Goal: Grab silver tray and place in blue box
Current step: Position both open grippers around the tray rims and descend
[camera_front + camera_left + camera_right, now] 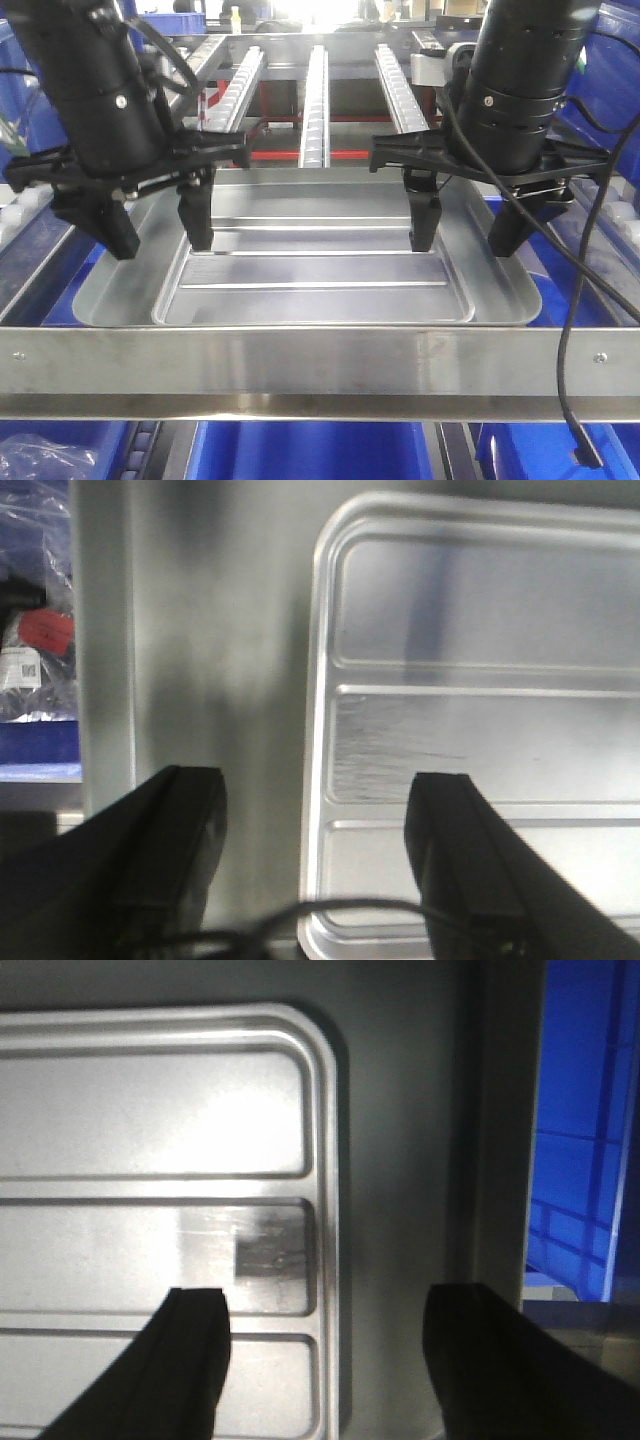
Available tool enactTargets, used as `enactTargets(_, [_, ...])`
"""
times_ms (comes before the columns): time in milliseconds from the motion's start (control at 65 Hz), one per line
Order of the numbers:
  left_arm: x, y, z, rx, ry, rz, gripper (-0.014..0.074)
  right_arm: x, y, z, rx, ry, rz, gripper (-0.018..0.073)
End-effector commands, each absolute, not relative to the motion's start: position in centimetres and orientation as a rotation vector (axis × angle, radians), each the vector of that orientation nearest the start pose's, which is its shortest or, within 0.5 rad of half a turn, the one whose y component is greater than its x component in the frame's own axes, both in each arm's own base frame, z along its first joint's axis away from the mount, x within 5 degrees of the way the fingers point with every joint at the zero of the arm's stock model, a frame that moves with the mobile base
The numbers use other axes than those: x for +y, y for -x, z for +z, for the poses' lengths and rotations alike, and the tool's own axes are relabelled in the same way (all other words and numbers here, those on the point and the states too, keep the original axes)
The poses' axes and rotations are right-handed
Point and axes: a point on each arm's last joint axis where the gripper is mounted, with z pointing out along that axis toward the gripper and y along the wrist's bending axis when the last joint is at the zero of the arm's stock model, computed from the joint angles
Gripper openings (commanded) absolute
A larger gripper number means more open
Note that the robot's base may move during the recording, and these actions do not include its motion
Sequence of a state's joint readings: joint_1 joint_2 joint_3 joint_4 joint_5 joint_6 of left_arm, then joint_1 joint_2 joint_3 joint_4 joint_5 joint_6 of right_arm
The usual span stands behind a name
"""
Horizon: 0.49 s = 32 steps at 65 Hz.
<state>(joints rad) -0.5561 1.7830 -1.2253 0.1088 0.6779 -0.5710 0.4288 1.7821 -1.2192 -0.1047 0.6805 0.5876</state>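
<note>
The silver tray (310, 275) lies flat in the middle of the front view, with a raised rim and two long ridges in its recessed centre. My left gripper (160, 232) is open and hangs over the tray's left inner rim (312, 680), one finger on each side of it, both over the tray. My right gripper (467, 230) is also open and straddles the right inner rim (330, 1160) the same way. Neither gripper holds anything. In the wrist views the left gripper (318, 785) and right gripper (330, 1300) both sit above the rim. Ribbed blue box wall (585, 1160) shows right of the tray.
A flat steel rack bar (300, 365) crosses in front of the tray. Roller rails (315, 100) run away behind it. More blue plastic (300, 450) lies under the bar. A black cable (570, 350) hangs at the right. A plastic bag (35, 630) lies to the left.
</note>
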Motion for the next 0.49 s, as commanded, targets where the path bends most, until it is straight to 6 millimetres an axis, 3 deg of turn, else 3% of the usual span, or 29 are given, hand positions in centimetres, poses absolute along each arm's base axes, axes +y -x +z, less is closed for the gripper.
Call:
enactTargets(0, [-19.3, -31.8, 23.5, 2.652, -0.074, -0.275, 0.0316, 14.9, -34.1, 23.8, 2.617, -0.099, 0.239, 0.0517])
enactTargets(477, [-19.6, -32.3, 21.5, 2.702, -0.077, -0.241, 0.0316, 15.3, -34.9, 21.3, 2.668, -0.095, 0.211, 0.0517])
